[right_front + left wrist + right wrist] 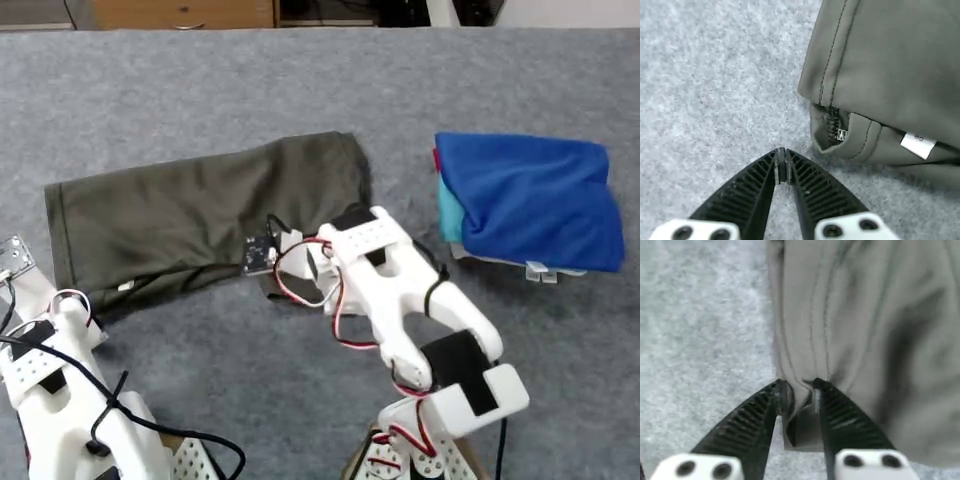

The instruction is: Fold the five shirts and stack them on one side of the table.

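Grey felt table (150,90) | olive shirt (200,215) partly folded, lying mid-left, white label (918,145) near its corner | stack of folded shirts (525,205), blue on top, well apart on the right | right fingers (757,412) partly open around the olive shirt's near edge | left fingers (757,182) together, empty, just beside its corner.

I am looking down my right pincer (797,390), and it is partly open around a fold at the edge of the grey-green shirt (865,315). Its two black fingers (752,417) with little ridges are standing apart on either side of the cloth, and the cloth is bunching up there. The shirt is lying with soft wrinkles running along it. The fuzzy grey surface (700,315) is showing beside the shirt's edge.
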Controlling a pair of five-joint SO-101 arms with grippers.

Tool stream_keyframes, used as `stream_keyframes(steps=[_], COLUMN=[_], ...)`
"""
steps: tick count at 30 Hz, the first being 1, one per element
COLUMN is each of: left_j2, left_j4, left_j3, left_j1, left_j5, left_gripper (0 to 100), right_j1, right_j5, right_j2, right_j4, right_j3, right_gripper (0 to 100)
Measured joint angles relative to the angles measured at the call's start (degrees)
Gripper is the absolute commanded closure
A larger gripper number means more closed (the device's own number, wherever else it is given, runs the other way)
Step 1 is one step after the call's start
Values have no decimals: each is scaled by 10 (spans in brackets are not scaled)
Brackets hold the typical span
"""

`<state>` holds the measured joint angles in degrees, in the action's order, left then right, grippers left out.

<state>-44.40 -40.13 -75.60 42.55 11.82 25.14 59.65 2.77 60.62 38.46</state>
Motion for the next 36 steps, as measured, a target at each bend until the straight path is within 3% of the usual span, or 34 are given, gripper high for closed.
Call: stream_keyframes(steps=[6, 22, 28, 36], left_j2=[0, 0, 0, 0], left_j4=[0, 0, 0, 0], left_j3=[0, 0, 0, 0], left_j1=[0, 0, 0, 0], left_j5=[0, 0, 0, 0], left_gripper=[981, 981, 981, 981], right_j1=[0, 8, 11, 9], right_j5=[33, 34, 33, 27], right_j2=[0, 4, 4, 4], right_j4=[7, -8, -21, -40], right_j3=[-1, 5, 5, 5], right_gripper=[837, 839, 957, 995])
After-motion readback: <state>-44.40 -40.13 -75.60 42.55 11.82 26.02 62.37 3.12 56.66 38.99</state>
